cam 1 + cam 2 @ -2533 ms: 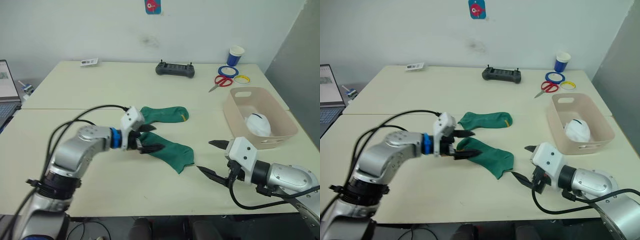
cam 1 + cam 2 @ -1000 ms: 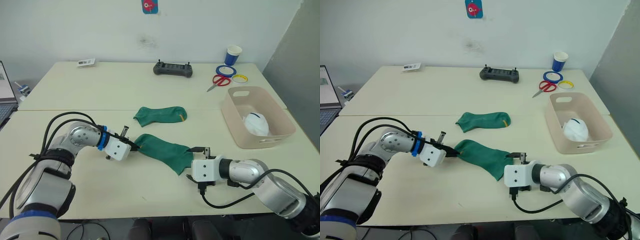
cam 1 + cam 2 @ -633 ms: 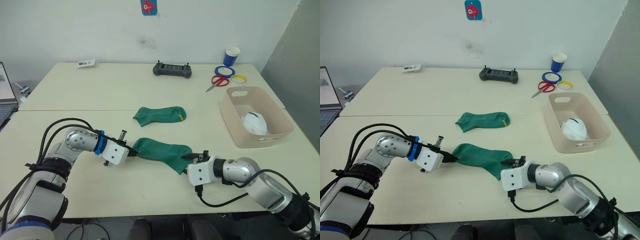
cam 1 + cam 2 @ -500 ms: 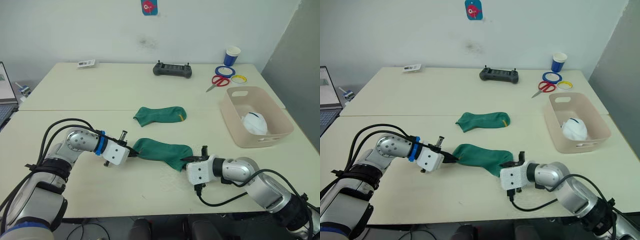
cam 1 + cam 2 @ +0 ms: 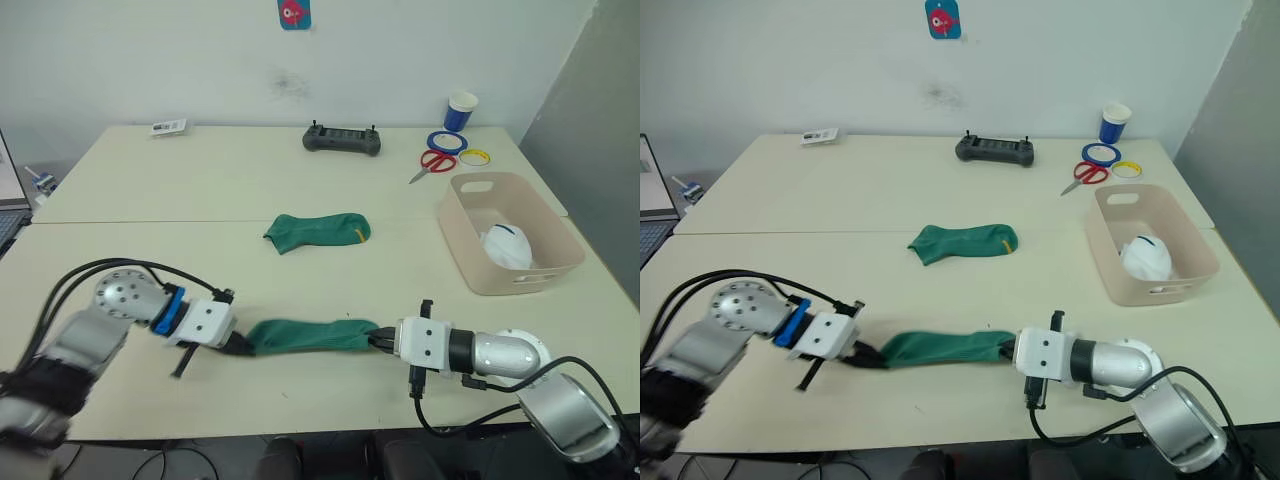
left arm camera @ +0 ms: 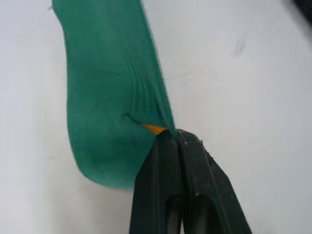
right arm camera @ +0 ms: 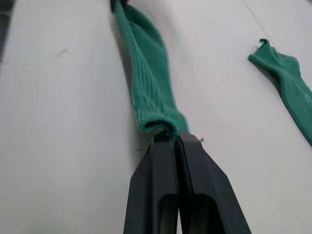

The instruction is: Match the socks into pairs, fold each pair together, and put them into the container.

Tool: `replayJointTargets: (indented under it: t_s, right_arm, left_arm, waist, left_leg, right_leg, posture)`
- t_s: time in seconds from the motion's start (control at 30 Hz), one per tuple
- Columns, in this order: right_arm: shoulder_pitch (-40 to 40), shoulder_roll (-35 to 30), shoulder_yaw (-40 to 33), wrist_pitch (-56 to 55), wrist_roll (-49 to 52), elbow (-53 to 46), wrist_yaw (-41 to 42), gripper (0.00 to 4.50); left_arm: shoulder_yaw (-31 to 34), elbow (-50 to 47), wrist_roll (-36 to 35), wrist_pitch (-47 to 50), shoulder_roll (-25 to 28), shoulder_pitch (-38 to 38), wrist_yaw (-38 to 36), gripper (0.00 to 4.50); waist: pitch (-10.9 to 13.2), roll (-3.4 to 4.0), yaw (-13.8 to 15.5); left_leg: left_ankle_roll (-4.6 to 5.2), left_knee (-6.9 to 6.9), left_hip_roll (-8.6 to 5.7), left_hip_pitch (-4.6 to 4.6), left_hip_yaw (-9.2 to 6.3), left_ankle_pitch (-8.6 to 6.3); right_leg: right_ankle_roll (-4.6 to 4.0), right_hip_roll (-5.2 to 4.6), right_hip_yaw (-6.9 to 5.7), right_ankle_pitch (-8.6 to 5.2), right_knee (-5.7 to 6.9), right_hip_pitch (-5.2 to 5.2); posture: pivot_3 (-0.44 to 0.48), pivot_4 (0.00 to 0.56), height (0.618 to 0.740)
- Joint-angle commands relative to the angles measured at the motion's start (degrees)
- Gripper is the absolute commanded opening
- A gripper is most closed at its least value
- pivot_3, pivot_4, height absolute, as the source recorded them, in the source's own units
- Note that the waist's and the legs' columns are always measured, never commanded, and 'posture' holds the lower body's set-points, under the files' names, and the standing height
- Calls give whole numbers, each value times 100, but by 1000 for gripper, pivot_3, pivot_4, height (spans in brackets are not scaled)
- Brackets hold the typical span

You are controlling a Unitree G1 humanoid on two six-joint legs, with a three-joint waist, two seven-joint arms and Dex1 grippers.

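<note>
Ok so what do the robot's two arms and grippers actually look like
Both arms are silver-grey metal with rounded joints and loose black cables running along them. The left arm has a bright blue ring before a white boxy wrist block; the right arm ends in a similar white block. The left gripper and the right gripper each have two black tapering fingers.

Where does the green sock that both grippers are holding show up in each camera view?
Left eye: stretched sock near the front table edge.
Right eye: low centre.
Left wrist: above the shut fingers.
Right wrist: running away from the shut fingers.
Shared landmark: the other green sock lying farther back.
</note>
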Motion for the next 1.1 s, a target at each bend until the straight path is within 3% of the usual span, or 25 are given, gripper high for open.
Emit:
replayJointTargets:
  t_s: [0.03, 0.13, 0.23, 0.33, 0.5, 0.73, 0.9, 1.03, 1.1]
  right_arm:
    - [201, -13, -534, 946, 858, -962, -11, 58]
    - [389, 211, -1064, 2047, 1946, -1462, -233, 58]
    - [489, 373, -1514, 3046, 2902, -1722, -514, 58]
    - [447, 468, -1569, 3678, 3194, -1658, -955, 58]
    - [157, 838, -1516, 4317, 3112, -1022, -1807, 58]
    - [-300, 871, -1285, 4244, 2765, -282, -2300, 58]
    - [-581, 838, -1145, 4084, 2504, 74, -2467, 58]
    - [-670, 842, -1075, 3924, 2314, 160, -2579, 58]
    - [-650, 823, -1081, 3786, 2207, 161, -2649, 493]
  left_arm:
    - [306, -1005, -867, 1377, 812, 358, -252, 0]
    - [259, -1542, -1559, 2157, 1491, 722, -259, 0]
    - [242, -1727, -1951, 2957, 1560, 680, -259, 0]
    - [-93, -1519, -1618, 3340, 1081, 278, -259, 0]
    - [-710, -475, -782, 4098, -218, -940, -164, 0]
    - [-1251, 1496, 627, 3492, -1536, -2268, -85, 0]
    - [-1205, 2597, 1272, 2807, -2199, -2752, 190, 0]
    - [-995, 2802, 1328, 2761, -2440, -2789, 208, 0]
    - [-818, 2833, 1314, 2701, -2499, -2757, 317, 194]
  waist:
    - [2, 2, 21]
    - [3, 4, 16]
    - [5, 9, 45]
    - [4, 9, 73]
    - [2, 8, 107]
    - [1, 7, 103]
    - [0, 7, 93]
    - [-3, 13, 100]
    - [-3, 13, 104]
  left_leg:
    - [0, 0, 0, 1, -1, 0]
    - [0, 1, 2, 9, 1, 0]
    - [0, 2, 4, 8, 2, 0]
    - [0, 4, 3, 8, 6, 0]
    - [0, 6, -2, -1, 5, 0]
    - [6, 0, -5, -15, 2, -3]
    - [9, 2, -5, -29, -2, -4]
    - [9, 4, -5, -30, -2, -4]
    - [10, 5, -5, -30, -4, -4]
  right_leg:
    - [-3, 1, -2, -1, 2, 0]
    - [-18, 2, 2, -9, 3, 3]
    - [-17, 1, 0, -8, 2, 3]
    - [-26, 2, 2, -13, -1, 3]
    - [-35, 8, 8, -18, -2, -3]
    - [-9, 13, 11, -8, -8, -13]
    - [-9, 14, 10, -10, -10, -20]
    - [-8, 13, 9, -10, -8, -19]
    - [-7, 13, 8, -9, -5, -19]
  posture:
    - [0, 150, 740]
    - [0, 150, 740]
    - [0, 150, 740]
    - [0, 150, 740]
    - [0, 150, 740]
    - [0, 150, 740]
    - [0, 150, 740]
    - [0, 150, 740]
    - [0, 150, 740]
